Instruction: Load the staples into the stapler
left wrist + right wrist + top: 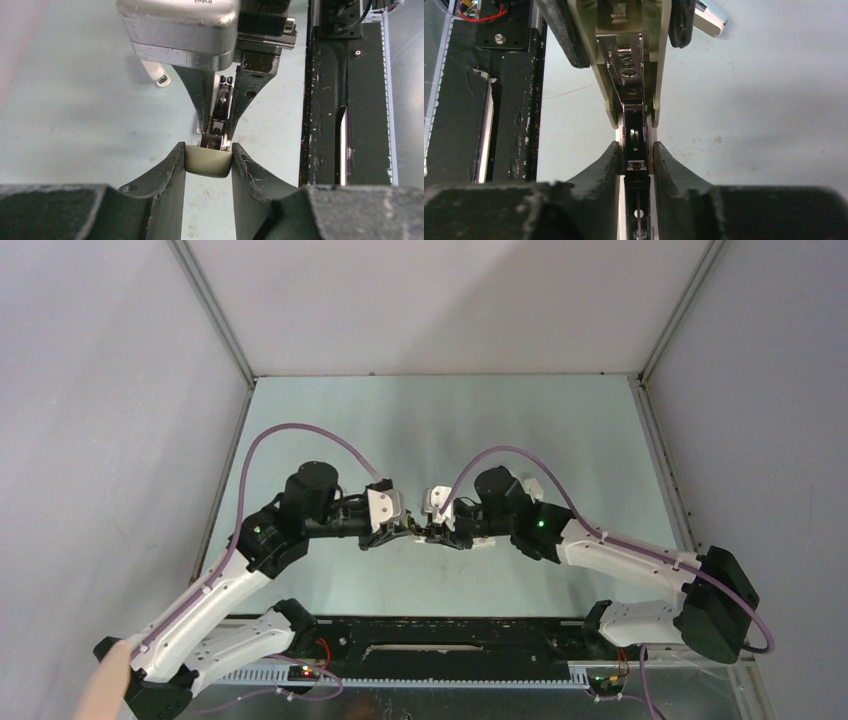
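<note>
– Since the job turns on it, where is the cream plastic stapler (633, 70) with the bright metal insides?
– Over the middle of the table (774, 125), held left to right between the two arms. It looks hinged open, metal channel and spring facing up. It does not rest on the table but hangs well above.
– And the tools?
– The left tool (208, 152) is clamped on the rounded cream end at the left. The right tool (635, 150) grips from the right, its black fingers (606, 165) pressed against both sides of the magazine part.
– Why two holds?
– My guess: with each end pinned, the stapler cannot fold or twist, so the channel is steady for loading.
– The staples?
– I cannot pick them out; the channel looks unfilled, so loading seems not yet done. A small white block with a silvery end (710, 17) lies on the table just to the far side; perhaps theirs, I cannot say.
</note>
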### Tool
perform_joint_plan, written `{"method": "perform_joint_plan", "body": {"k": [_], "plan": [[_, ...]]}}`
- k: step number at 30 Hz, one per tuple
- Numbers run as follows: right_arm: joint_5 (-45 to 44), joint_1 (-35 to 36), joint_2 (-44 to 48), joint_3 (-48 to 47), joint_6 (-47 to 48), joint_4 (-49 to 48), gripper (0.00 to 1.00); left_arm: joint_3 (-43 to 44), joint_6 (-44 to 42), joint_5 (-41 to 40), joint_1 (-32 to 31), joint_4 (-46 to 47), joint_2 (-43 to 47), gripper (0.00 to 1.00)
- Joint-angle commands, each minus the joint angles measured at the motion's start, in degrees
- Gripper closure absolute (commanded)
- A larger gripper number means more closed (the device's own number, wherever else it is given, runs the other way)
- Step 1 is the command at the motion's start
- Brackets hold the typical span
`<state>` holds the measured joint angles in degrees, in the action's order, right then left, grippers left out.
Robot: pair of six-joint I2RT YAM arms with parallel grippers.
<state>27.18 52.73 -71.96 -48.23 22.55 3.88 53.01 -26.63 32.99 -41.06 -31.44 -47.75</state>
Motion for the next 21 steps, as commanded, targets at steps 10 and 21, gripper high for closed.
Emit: {"method": "perform_joint_plan", "body": {"k": [10, 21], "plan": [[-2.2, -5.4, -4.8, -5.0, -1.4, 0.1, 0.97, -5.2, 6.2, -9.9, 6.2, 11.8, 6.1, 0.27], [-21.5, -9.7, -25.8, -17.0, -12.9, -0.2, 0.97, -7.4, 21.4, -35.2, 16.8, 22.8, 8.9, 0.00]]}}
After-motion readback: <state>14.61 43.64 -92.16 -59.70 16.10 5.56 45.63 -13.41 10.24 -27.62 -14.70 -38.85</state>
